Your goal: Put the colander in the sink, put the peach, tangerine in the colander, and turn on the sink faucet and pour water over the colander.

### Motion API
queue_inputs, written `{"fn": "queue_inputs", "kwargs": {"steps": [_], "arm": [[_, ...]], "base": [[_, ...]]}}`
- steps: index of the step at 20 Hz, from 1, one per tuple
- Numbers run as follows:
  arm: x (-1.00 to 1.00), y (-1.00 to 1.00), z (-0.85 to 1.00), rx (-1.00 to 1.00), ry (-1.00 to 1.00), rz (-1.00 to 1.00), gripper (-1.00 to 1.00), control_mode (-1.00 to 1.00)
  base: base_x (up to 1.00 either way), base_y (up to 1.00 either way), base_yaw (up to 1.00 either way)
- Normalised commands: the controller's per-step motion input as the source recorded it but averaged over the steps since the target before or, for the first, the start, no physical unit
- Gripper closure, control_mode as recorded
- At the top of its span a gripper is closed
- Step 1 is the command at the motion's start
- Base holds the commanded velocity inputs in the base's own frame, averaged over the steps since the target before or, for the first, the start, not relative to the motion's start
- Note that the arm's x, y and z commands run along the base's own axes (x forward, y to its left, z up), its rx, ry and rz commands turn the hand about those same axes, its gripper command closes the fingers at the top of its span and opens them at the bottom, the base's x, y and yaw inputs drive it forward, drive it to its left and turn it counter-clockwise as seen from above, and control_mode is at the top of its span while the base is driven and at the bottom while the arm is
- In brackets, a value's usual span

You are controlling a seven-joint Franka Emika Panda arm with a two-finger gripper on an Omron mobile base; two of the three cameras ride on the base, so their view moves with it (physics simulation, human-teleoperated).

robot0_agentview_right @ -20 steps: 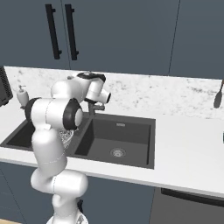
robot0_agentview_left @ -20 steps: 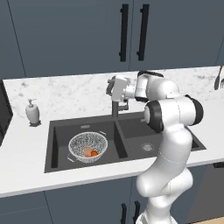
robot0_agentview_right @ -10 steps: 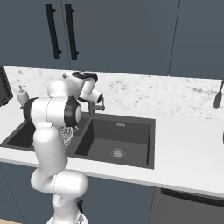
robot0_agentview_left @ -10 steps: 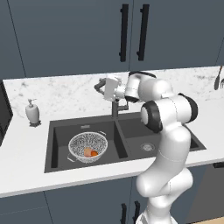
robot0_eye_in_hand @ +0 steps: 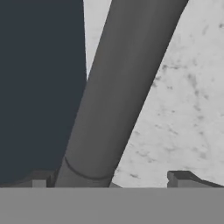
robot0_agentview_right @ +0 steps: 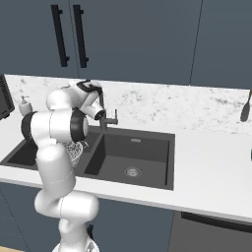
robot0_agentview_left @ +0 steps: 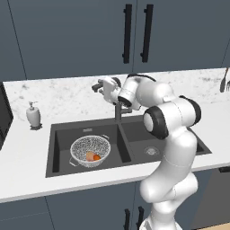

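Note:
The silvery mesh colander (robot0_agentview_left: 85, 146) sits in the left basin of the dark grey sink (robot0_agentview_left: 130, 123). In it lie the pale peach (robot0_agentview_left: 90, 156) and, touching its right side, the bright orange tangerine (robot0_agentview_left: 97, 157). The sink faucet (robot0_agentview_left: 118, 110) rises behind the divider between the basins. My gripper (robot0_agentview_left: 99, 87) is up at the faucet's top, left of its stem, and open. In the hand view the faucet's dark neck (robot0_eye_in_hand: 122, 87) runs slantwise between my fingertips (robot0_eye_in_hand: 183, 178), close to the left one, with my gripper (robot0_eye_in_hand: 111, 180) astride it. No water shows.
A white soap dispenser (robot0_agentview_left: 32, 114) stands on the counter left of the sink. A dark utensil (robot0_agentview_left: 223, 81) hangs at the far right. A dark appliance (robot0_agentview_left: 3, 119) is at the left edge. Cabinets with black handles (robot0_agentview_left: 128, 33) hang above.
My hand has swung to the left along the back of the sink, toward the left basin, staying open. Colander and fruit have not moved.

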Motion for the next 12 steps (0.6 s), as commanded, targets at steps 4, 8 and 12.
{"fn": "queue_inputs", "kwargs": {"steps": [4, 8, 12], "arm": [[-0.23, -0.56, 0.0, 0.07, -0.02, -0.2, -1.0, -1.0], [-0.83, -0.84, 0.0, 0.15, 0.0, -0.18, -1.0, -1.0], [-1.0, -0.96, 0.0, 0.19, 0.0, -0.16, -1.0, -1.0]], "base": [[0.0, 0.0, 0.0], [0.0, 0.0, 0.0], [0.0, 0.0, 0.0]]}}
